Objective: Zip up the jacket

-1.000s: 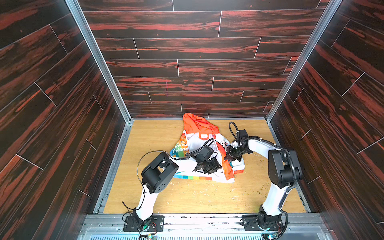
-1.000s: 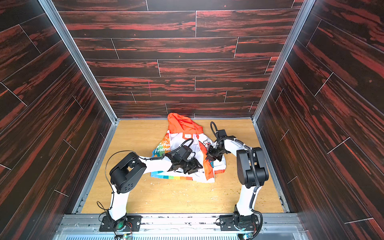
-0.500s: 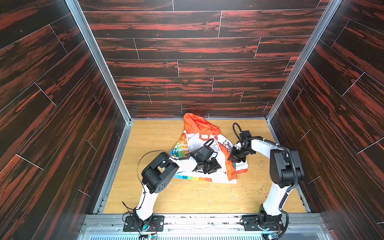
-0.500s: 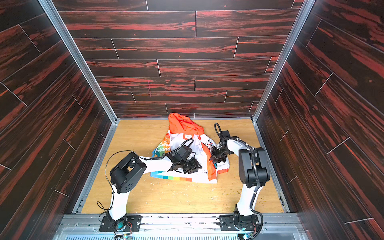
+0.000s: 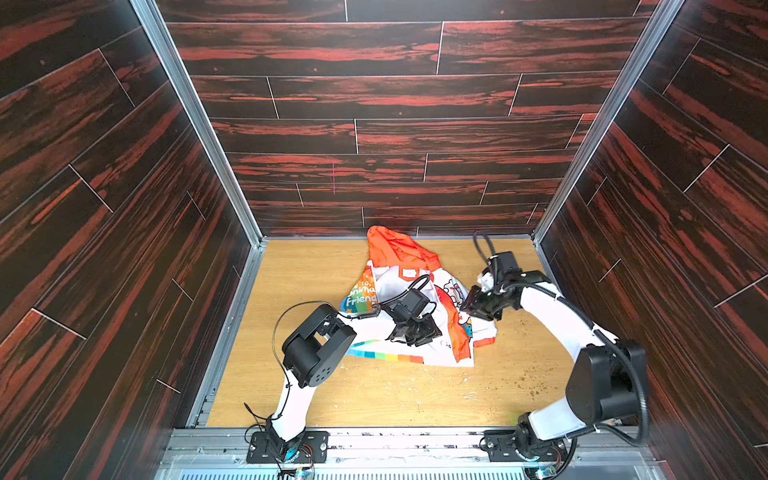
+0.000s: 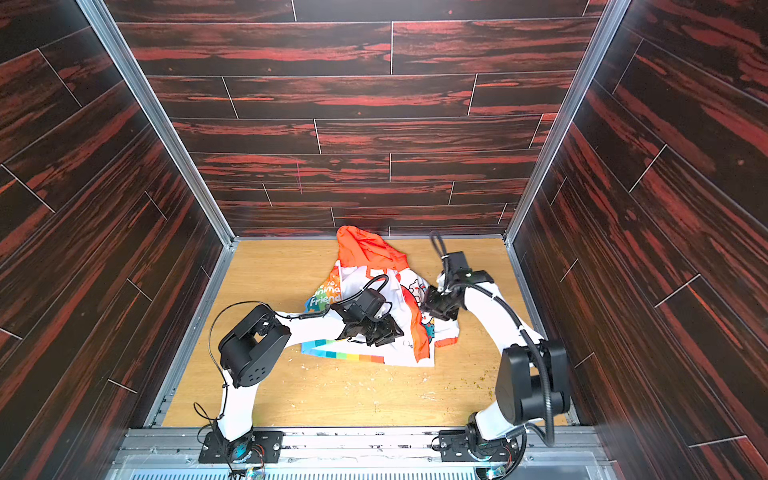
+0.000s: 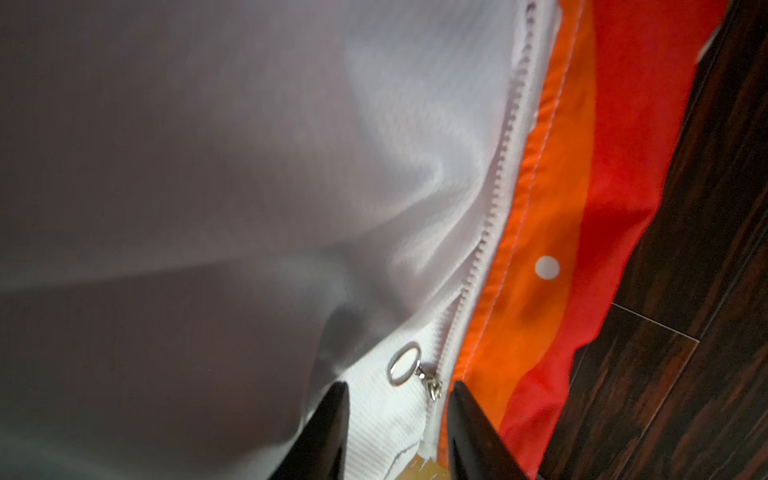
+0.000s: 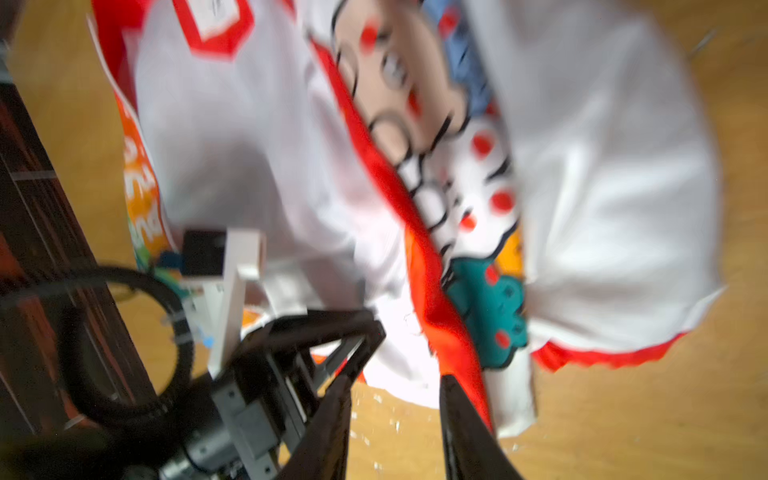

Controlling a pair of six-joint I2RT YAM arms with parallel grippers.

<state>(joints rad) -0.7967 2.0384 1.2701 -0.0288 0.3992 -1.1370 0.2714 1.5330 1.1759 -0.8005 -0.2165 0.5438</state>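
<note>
Left claw (image 5: 415, 332): in both top views, low over the middle of the jacket (image 5: 392, 284), which lies spread on the tabletop (image 5: 316, 274) with its orange hood (image 5: 386, 249) toward the back wall. The tips are hidden under the wrist. The right claw (image 5: 473, 309) sits at the jacket's right edge, its gap hard to judge. Lettering on the rainbow panel (image 5: 359, 295) is partly covered by the arm, with "Friend" legible. Writing on the neck label (image 5: 409, 272) is too small to read.

Left wrist view: left claw (image 7: 397, 395) parted, clamping nothing. The zipper slider (image 7: 434, 384) and its ring pull (image 7: 404, 363) lie between the fingertips (image 7: 332, 399). White zipper teeth (image 7: 490, 208) run along the orange placket (image 7: 552, 208). White cloth near the lens is blurred.

Right wrist view, blurred: right claw (image 8: 395, 386) released, with bare tabletop in the gap. One finger (image 8: 457, 399) sits beside the orange front edge (image 8: 436, 291). Cartoon prints (image 8: 415, 104) are visible, but the label text is unreadable.
</note>
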